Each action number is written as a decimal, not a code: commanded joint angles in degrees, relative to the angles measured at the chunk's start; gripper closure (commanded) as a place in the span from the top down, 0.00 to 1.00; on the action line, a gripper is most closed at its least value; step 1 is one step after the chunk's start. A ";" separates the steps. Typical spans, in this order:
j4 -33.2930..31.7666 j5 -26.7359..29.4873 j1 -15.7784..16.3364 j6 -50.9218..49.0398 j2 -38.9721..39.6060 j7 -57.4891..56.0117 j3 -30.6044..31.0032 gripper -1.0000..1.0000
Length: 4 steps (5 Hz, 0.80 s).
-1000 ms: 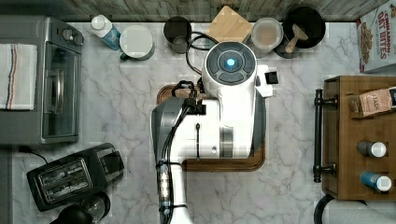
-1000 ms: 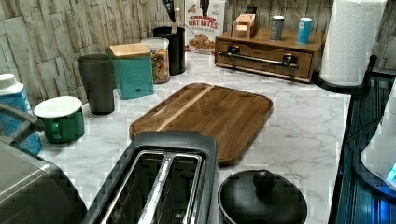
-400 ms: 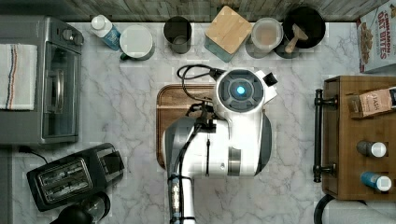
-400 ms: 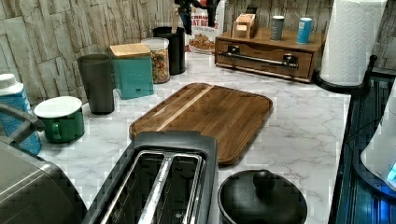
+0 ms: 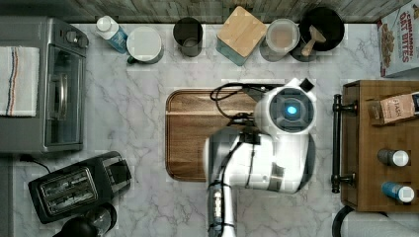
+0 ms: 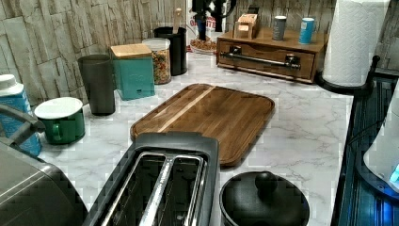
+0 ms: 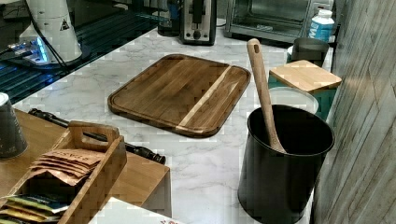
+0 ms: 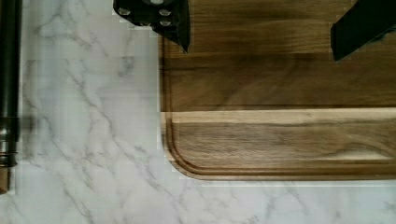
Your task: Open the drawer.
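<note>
Gripper [image 8: 259,32]: I see its fingers apart over the tray [image 8: 280,116]; drawer [image 6: 268,59] closed in left view, handle [image 8: 9,79] beside the tray.

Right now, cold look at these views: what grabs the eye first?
The white arm looms mid-counter in the top view, over the wooden tray. At the top view's right sits the drawer, shut, its black bar handle untouched. In the wrist view the hand hangs open over the tray.

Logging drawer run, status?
Pincer open, empty, over the wooden tray. Drawer shut, bar handle untouched. Bare counter between tray and handle; nothing in the way.
</note>
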 commanded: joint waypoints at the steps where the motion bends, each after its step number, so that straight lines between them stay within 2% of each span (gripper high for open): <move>1: -1.25 -3.53 -7.11 6.22 0.63 -8.19 -6.77 1.00; 3: -1.61 -3.92 -10.07 14.18 5.58 -11.44 -7.24 1.00; 4: -0.88 -6.19 -11.46 14.30 6.98 -8.77 -6.81 1.00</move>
